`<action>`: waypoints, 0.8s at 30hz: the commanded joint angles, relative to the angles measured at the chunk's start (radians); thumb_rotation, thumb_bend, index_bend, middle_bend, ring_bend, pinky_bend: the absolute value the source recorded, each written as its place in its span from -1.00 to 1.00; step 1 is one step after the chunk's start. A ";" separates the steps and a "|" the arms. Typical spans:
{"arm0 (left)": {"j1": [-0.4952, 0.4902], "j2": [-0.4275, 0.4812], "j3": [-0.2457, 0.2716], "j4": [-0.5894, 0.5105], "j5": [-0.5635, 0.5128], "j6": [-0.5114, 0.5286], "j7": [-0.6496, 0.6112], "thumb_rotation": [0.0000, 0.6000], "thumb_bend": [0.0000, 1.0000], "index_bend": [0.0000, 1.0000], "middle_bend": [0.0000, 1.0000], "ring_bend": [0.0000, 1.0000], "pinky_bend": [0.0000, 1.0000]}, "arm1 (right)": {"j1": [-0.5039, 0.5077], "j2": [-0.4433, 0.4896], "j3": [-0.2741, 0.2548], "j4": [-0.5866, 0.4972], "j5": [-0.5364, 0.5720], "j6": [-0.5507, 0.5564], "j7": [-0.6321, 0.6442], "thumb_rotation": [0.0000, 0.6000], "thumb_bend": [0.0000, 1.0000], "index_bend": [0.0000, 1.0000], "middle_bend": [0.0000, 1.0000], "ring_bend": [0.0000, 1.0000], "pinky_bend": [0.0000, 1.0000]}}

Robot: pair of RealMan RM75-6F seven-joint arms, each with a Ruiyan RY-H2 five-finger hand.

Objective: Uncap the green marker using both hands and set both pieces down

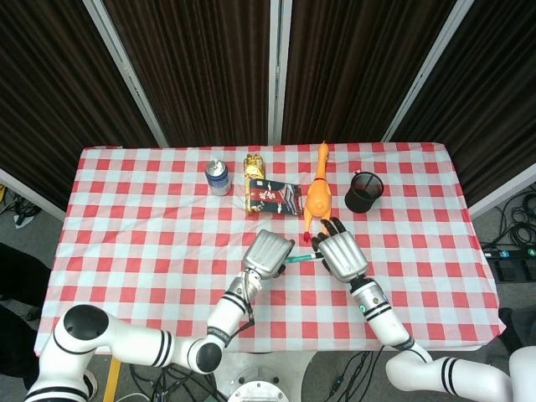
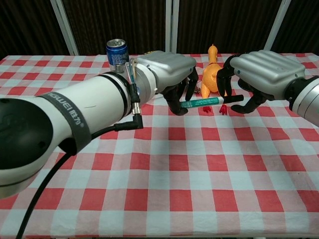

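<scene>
The green marker (image 2: 207,102) hangs level above the checked tablecloth, its left end gripped by my left hand (image 2: 167,67). My right hand (image 2: 264,69) is at the marker's right end, with fingers curved above it and thumb below. I cannot see them touching the marker. In the head view the marker (image 1: 300,258) shows as a short green bar between my left hand (image 1: 268,251) and my right hand (image 1: 342,254), and both ends are hidden under the hands.
An orange rubber chicken (image 1: 317,194) lies just behind the hands. A black mesh cup (image 1: 363,192) stands to its right. A dark snack packet (image 1: 273,198), a gold packet (image 1: 254,165) and a blue can (image 1: 219,177) are at the back.
</scene>
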 commanded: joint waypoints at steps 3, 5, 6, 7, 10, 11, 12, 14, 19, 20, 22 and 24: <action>0.000 0.006 0.002 -0.017 0.002 0.012 0.007 1.00 -0.15 0.14 0.22 0.19 0.28 | 0.003 -0.005 -0.003 -0.004 0.000 0.004 -0.007 1.00 -0.58 0.02 -0.01 -0.70 -0.68; -0.001 0.007 0.002 -0.020 0.001 0.014 0.010 1.00 -0.15 0.13 0.22 0.19 0.28 | 0.003 -0.006 -0.005 -0.005 -0.001 0.006 -0.006 1.00 -0.58 0.02 -0.01 -0.70 -0.68; -0.001 0.007 0.003 -0.021 -0.001 0.014 0.010 1.00 -0.15 0.13 0.22 0.19 0.28 | 0.003 -0.006 -0.005 -0.006 -0.001 0.007 -0.006 1.00 -0.58 0.03 -0.01 -0.70 -0.68; -0.001 0.008 0.003 -0.021 -0.002 0.014 0.012 1.00 -0.15 0.13 0.22 0.19 0.28 | 0.002 -0.006 -0.005 -0.006 -0.001 0.009 -0.007 1.00 -0.58 0.04 0.00 -0.70 -0.68; -0.002 0.009 0.002 -0.020 -0.008 0.012 0.012 1.00 -0.15 0.14 0.22 0.19 0.28 | 0.001 -0.004 -0.006 -0.009 0.001 0.012 -0.009 1.00 -0.57 0.06 0.02 -0.67 -0.68; -0.002 0.009 0.003 -0.019 -0.009 0.013 0.012 1.00 -0.15 0.14 0.22 0.19 0.28 | 0.002 -0.003 -0.006 -0.009 0.002 0.012 -0.010 1.00 -0.57 0.06 0.02 -0.66 -0.68; -0.003 0.009 0.003 -0.018 -0.010 0.013 0.012 1.00 -0.15 0.14 0.22 0.19 0.28 | 0.002 -0.002 -0.007 -0.009 0.003 0.012 -0.011 1.00 -0.57 0.06 0.02 -0.66 -0.68; -0.003 0.010 0.006 -0.017 -0.013 0.011 0.012 1.00 -0.15 0.14 0.22 0.19 0.28 | 0.003 -0.002 -0.006 -0.008 0.004 0.011 -0.012 1.00 -0.57 0.06 0.02 -0.66 -0.68; -0.002 0.010 0.012 -0.013 -0.018 0.007 0.012 1.00 -0.15 0.14 0.22 0.19 0.28 | 0.006 -0.006 -0.007 -0.004 0.012 0.007 -0.013 1.00 -0.57 0.07 0.02 -0.66 -0.68; -0.002 0.010 0.012 -0.012 -0.019 0.007 0.012 1.00 -0.15 0.14 0.22 0.19 0.28 | 0.006 -0.008 -0.007 -0.003 0.014 0.006 -0.014 1.00 -0.57 0.07 0.02 -0.66 -0.68; -0.002 0.010 0.013 -0.011 -0.020 0.007 0.011 1.00 -0.15 0.14 0.22 0.19 0.28 | 0.006 -0.010 -0.008 0.001 0.018 0.005 -0.020 1.00 -0.57 0.08 0.03 -0.65 -0.68; -0.002 0.010 0.013 -0.010 -0.020 0.008 0.011 1.00 -0.15 0.14 0.22 0.19 0.28 | 0.007 -0.011 -0.011 0.006 0.023 0.004 -0.030 1.00 -0.59 0.09 0.03 -0.64 -0.68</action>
